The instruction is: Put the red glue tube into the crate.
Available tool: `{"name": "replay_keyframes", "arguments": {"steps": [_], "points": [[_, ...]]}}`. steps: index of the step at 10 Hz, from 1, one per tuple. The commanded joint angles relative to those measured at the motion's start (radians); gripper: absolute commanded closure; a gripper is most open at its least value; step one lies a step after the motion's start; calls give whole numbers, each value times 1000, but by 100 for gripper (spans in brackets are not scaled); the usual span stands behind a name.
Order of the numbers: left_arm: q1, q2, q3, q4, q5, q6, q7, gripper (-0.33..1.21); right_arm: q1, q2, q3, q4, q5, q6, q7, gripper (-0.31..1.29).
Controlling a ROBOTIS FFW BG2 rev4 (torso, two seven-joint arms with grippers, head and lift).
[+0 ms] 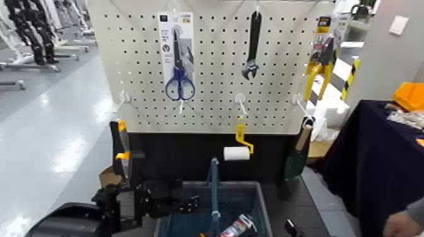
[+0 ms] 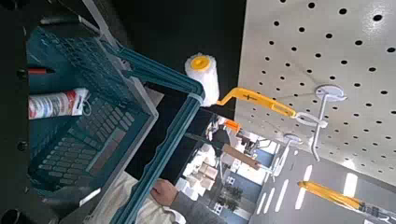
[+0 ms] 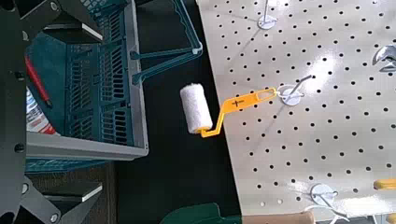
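Note:
The red glue tube [image 1: 238,225] lies inside the crate [image 1: 262,205], right of its upright blue handle [image 1: 214,189]. It also shows in the left wrist view [image 2: 56,103], lying flat on the crate floor [image 2: 103,131], and at the picture's edge in the right wrist view [image 3: 35,117]. My left gripper [image 1: 188,203] hovers at the crate's left rim, open and empty. My right gripper [image 1: 291,228] is low at the crate's right side, open and empty.
A pegboard [image 1: 214,88] behind the crate holds blue-handled scissors [image 1: 178,69], a black wrench [image 1: 252,44], yellow pliers [image 1: 320,63], a paint roller [image 1: 237,151] and a trowel [image 1: 298,154]. A dark-draped table [image 1: 366,157] and a person's hand [image 1: 404,224] are at right.

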Motion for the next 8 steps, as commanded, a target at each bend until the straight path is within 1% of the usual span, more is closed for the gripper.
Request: {"name": "replay_keyframes", "arguments": {"steps": [1, 2, 3, 5, 6, 7, 8], "points": [[25, -6, 27, -78, 6, -43, 56, -7, 0, 0, 0, -2, 0, -2, -1, 18], [70, -9, 47, -153, 6, -102, 146, 4, 2, -3, 0, -3, 8, -9, -1, 18], [141, -29, 76, -233, -6, -159, 263, 4, 3, -3, -2, -8, 21, -12, -2, 18], [279, -70, 107, -313, -32, -311, 465, 5, 12, -5, -6, -25, 48, -11, -13, 18], [357, -113, 119, -334, -55, -377, 560, 7, 23, -3, -9, -35, 52, 5, -30, 18], [420, -162, 139, -334, -98, -460, 610, 9, 29, 2, -14, -40, 58, 5, -35, 18], [475, -203, 148, -337, -147, -520, 640, 10, 34, 0, -15, -46, 61, 11, -36, 18]]}}
